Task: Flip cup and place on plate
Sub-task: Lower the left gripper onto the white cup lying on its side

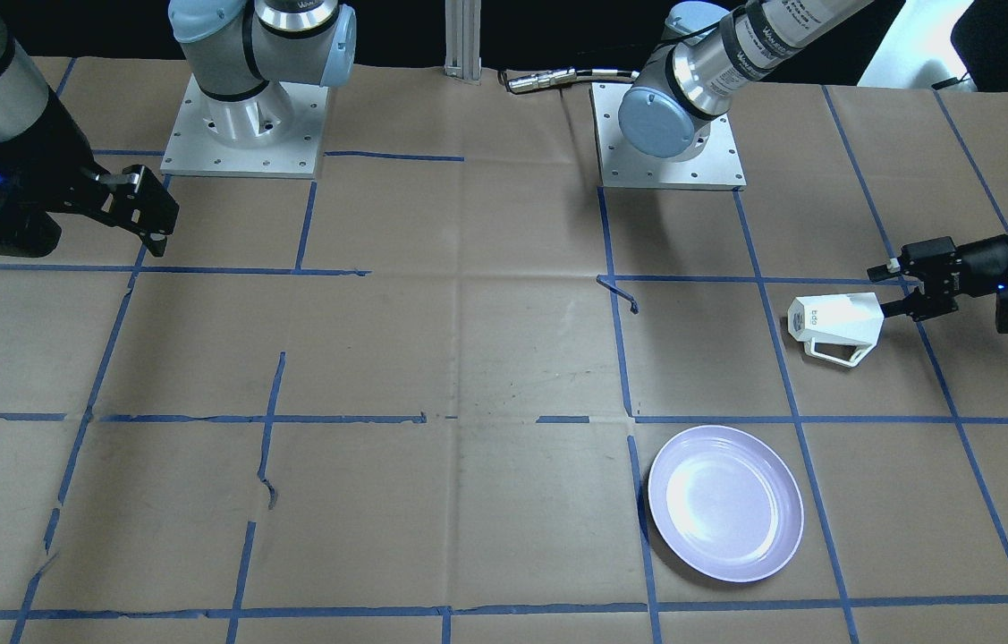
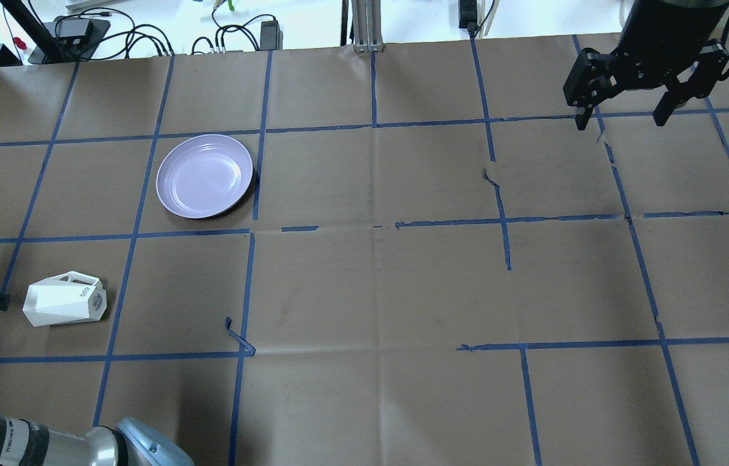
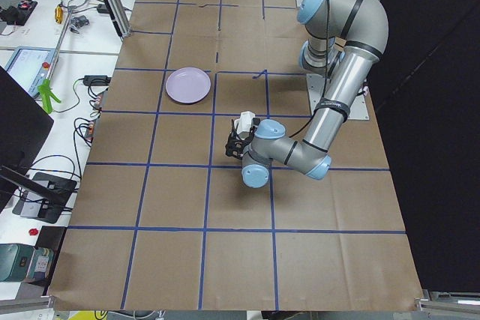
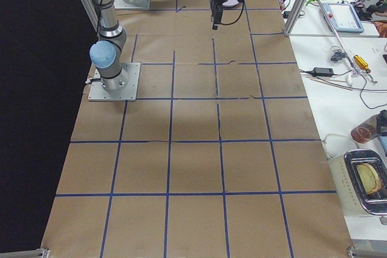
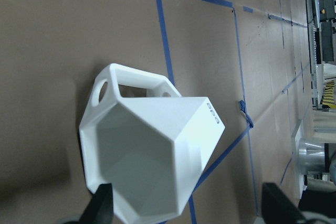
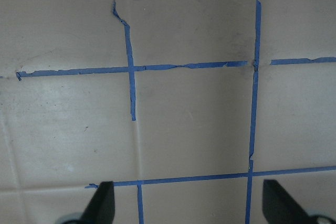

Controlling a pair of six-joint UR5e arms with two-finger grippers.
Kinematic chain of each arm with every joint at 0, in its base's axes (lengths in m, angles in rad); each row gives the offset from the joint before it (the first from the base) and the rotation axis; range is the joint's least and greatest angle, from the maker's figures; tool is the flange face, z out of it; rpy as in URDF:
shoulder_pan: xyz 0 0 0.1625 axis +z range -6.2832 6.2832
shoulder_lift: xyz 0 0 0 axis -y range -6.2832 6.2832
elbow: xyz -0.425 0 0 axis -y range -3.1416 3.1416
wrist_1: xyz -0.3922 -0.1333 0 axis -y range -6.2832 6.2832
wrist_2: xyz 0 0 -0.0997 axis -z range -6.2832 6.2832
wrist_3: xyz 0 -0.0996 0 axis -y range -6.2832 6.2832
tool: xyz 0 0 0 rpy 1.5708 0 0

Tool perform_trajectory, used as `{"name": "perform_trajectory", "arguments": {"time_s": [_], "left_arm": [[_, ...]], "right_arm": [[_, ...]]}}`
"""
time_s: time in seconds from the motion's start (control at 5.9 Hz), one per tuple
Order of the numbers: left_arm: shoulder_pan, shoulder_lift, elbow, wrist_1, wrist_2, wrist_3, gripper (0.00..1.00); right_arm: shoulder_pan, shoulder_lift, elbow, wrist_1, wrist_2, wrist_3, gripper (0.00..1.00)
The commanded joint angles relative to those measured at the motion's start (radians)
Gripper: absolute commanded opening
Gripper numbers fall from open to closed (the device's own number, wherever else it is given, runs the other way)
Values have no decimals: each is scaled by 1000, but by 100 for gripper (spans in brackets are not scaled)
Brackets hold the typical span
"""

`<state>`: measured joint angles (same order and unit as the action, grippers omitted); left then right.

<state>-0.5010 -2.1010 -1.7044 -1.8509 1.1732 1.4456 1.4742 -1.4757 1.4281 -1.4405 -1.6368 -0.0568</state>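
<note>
Two dark fingers [image 5: 103, 205] of my left gripper [image 1: 883, 289] frame the bottom of the left wrist view, spread wide with nothing clamped between them. Right in front of them lies the cup [image 5: 157, 150], tipped on its side on the brown-paper table [image 2: 370, 291]. Its open mouth faces the gripper and its narrow base points toward the table's middle. Its handle [image 5: 134, 80] sticks out sideways, on the side away from the robot's base, and the small dark logo [image 1: 812, 315] sits near the narrow end. From the front camera the lower finger looks just beside the rim; I cannot tell whether it touches.

Beyond the cup, across a blue tape line [image 2: 189, 233] and farther from the robot's base, the plate [image 2: 204, 176] lies flat on the paper, well apart from the cup.

Farthest off, over the other half of the table, my right gripper [image 2: 620, 123] hangs above the paper. Its jaws are wide too, and only paper and tape show between them in its wrist view.
</note>
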Motion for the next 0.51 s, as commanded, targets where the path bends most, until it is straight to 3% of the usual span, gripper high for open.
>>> {"name": "perform_trajectory", "arguments": {"time_s": [0.0, 0.34], "left_arm": [[-1, -33, 2, -40, -4, 25, 99], [1, -63, 15, -79, -30, 50, 99]], "right_arm": [[0, 0, 0, -1, 0, 0, 100], [0, 0, 0, 0, 0, 0, 100]]}}
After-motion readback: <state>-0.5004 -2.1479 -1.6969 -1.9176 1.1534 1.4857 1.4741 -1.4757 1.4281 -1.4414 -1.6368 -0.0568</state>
